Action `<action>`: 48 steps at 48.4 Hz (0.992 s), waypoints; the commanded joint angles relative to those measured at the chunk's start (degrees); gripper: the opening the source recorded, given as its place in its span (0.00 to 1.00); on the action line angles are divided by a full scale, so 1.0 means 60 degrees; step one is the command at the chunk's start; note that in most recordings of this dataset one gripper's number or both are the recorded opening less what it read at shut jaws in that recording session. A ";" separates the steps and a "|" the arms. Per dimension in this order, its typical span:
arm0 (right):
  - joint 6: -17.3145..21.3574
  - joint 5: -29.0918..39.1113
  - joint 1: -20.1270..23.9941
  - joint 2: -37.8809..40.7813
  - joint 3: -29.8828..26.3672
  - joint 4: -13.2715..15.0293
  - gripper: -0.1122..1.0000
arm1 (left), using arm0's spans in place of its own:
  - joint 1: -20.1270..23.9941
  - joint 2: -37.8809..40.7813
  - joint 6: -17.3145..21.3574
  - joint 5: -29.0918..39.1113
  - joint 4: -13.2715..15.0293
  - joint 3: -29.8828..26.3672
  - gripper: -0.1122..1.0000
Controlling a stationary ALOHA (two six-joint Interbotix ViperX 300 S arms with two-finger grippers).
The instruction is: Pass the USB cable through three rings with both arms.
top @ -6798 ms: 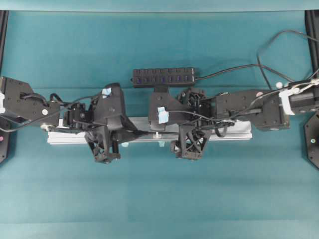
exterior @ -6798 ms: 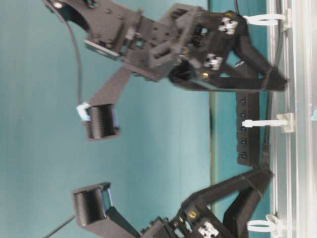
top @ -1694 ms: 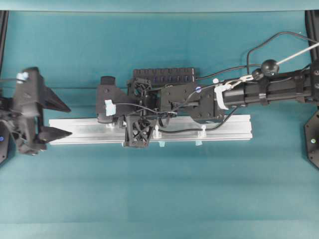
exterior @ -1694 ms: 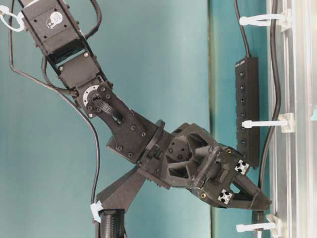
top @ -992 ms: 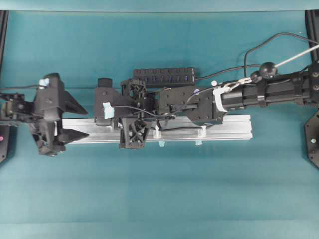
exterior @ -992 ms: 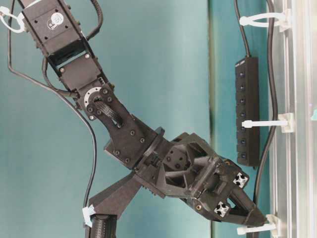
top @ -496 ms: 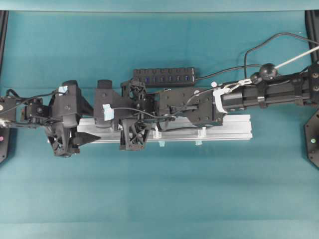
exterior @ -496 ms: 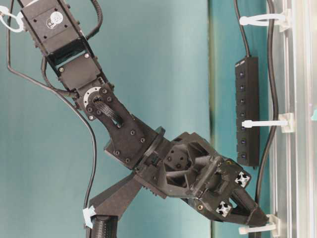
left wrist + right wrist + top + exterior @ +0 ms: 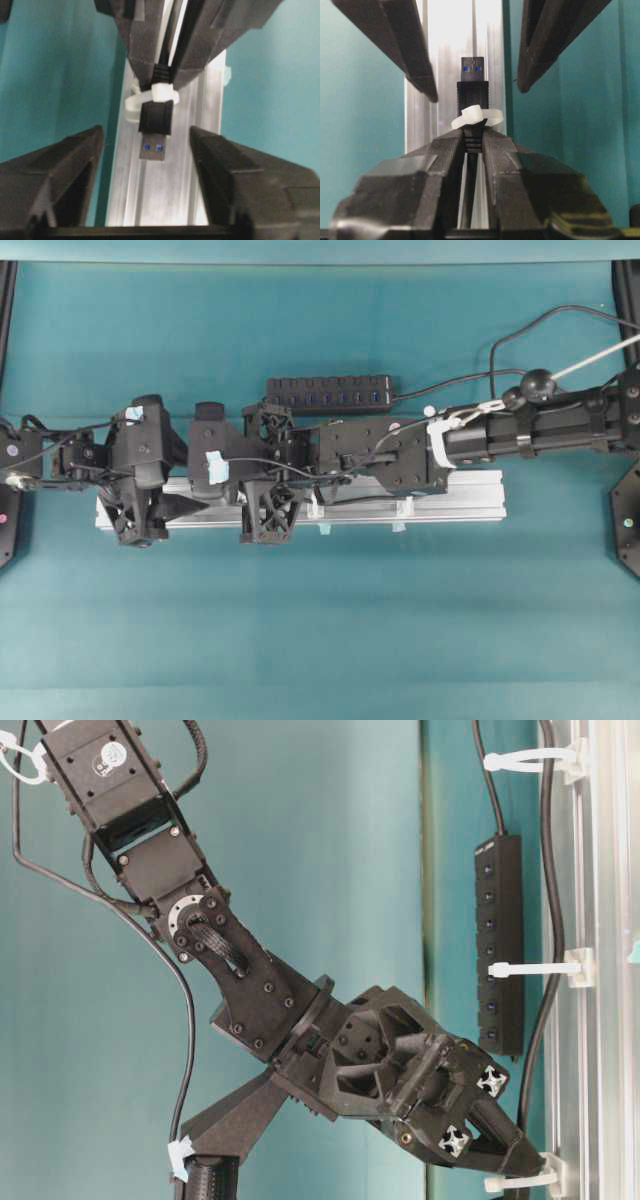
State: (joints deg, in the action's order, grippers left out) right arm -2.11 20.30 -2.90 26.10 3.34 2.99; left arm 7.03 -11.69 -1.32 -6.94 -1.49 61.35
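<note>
Clamped tight on the strain relief of the USB cable, the right gripper has pushed the black plug through the last ring at the left end of the silver rail, its silver tip with blue inserts poking out beyond the white loop. Facing it, the left gripper stands with its jaws wide apart, one on either side of the plug and touching nothing, empty for now.

Judging by the table-level view, the job looks nearly done: the cord runs along the rail through the far ring and the middle ring, and the plug sits in the near one beneath the right claw's tips. All three rings therefore appear threaded, though only the plug's head has cleared the third. What seems left is the handover, with the left claw closing on the exposed plug, the right one letting go, and the slack being drawn on through.

No bins, trays or boxes figure in the scene; the only things that hold anything are the three loops, each with the black cord or its plug inside. Behind the rail lies a black multi-port hub on the teal table, its own lead trailing off to the right, untouched by either arm.
</note>
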 commanded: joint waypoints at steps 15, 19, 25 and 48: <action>-0.0029 -0.0029 0.0161 -0.0117 -0.0044 -0.0029 0.06 | 0.0029 0.0015 0.0029 -0.0103 -0.0015 -0.0161 0.33; 0.0044 0.0000 0.0161 -0.0132 0.0000 -0.0029 0.06 | 0.0029 0.0015 0.0029 -0.0117 -0.0029 -0.0176 0.30; 0.0059 0.0146 0.0161 -0.0161 0.0103 -0.0029 0.06 | 0.0029 0.0015 0.0059 -0.0117 -0.0015 -0.0176 0.30; 0.0044 0.0894 0.0146 -0.0483 0.0439 -0.0029 0.30 | 0.0015 -0.0073 -0.0015 0.0688 -0.0015 -0.0088 0.30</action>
State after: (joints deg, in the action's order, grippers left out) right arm -2.02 25.58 -2.20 24.96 6.15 2.90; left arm 7.21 -11.43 -1.41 -4.22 -1.49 61.00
